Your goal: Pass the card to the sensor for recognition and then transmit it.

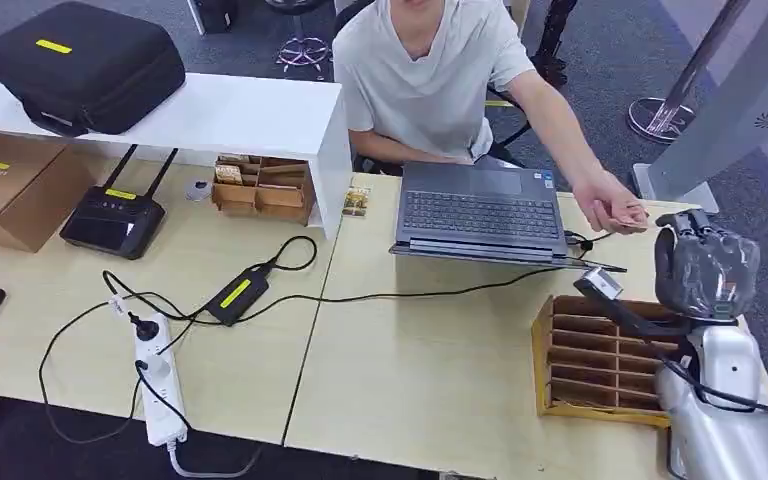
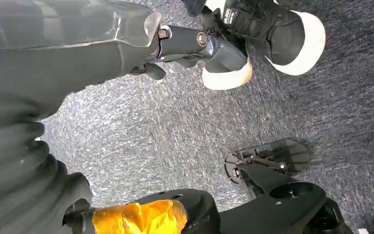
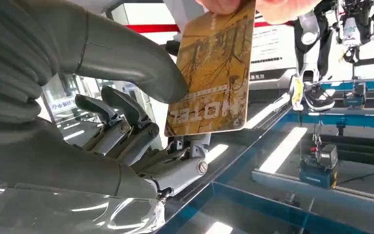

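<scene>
A person (image 1: 430,70) in a pale T-shirt sits behind the wooden table (image 1: 410,370), one arm stretched toward the robot. An open laptop (image 1: 480,213) lies before them, with a slotted wooden rack (image 1: 595,360) near the table's right corner. At far left sit a black case (image 1: 85,65), a cardboard box (image 1: 5,190) and a router (image 1: 112,220); a power strip (image 1: 158,378) lies at the front. The right hand (image 3: 126,97) is raised beside the person's hand (image 1: 612,208). Its thumb presses the card (image 3: 213,73) while the person's fingers pinch the far edge; the dark fingers curl behind it. The left hand (image 2: 24,161) hangs over carpet; I cannot tell how its fingers lie.
</scene>
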### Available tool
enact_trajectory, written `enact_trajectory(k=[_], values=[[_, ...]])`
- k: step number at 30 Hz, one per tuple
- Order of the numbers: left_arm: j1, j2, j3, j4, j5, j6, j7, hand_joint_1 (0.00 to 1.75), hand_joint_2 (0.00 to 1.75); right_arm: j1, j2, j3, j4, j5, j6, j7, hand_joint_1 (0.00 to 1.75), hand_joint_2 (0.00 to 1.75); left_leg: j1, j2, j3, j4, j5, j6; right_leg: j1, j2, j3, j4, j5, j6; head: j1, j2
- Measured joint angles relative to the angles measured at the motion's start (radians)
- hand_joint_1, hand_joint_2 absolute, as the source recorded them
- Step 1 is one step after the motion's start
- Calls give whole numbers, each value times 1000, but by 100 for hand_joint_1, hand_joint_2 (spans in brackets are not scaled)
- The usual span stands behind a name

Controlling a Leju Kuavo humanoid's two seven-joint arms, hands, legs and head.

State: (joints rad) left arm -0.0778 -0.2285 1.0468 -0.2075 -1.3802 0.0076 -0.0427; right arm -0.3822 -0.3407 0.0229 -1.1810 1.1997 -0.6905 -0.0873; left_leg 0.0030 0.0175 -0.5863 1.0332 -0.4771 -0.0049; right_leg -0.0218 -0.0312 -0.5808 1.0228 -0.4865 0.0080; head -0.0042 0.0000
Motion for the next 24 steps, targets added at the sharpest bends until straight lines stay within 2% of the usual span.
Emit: enact_trajectory(k=[5, 6, 13, 24], values=[[-1, 0, -5, 0, -2, 0, 0, 0, 175, -1, 0, 5, 2, -1, 0, 5, 175, 175, 0, -3, -1, 0, 0, 0, 0, -3, 0, 0, 0, 0, 0, 0], [-1, 0, -5, 0, -2, 0, 0, 0, 175, -2, 0, 6, 3, -1, 0, 6, 0, 175, 0, -4, -1, 0, 0, 0, 0, -3, 0, 0, -1, 1, 0, 0], [-8, 0, -26, 0, -28, 2, -8, 0, 175, -7, 0, 11, 4, 0, 0, 8, 0, 175, 0, -4, -1, 0, 0, 0, 0, -3, 0, 0, -1, 1, 0, 0], [-11, 0, -26, 0, 13, 0, -3, 0, 175, -7, -10, 16, 14, 16, 0, 33, 0, 175, 0, -3, -1, 0, 0, -1, 0, -2, 0, 0, 0, 0, 0, 0]])
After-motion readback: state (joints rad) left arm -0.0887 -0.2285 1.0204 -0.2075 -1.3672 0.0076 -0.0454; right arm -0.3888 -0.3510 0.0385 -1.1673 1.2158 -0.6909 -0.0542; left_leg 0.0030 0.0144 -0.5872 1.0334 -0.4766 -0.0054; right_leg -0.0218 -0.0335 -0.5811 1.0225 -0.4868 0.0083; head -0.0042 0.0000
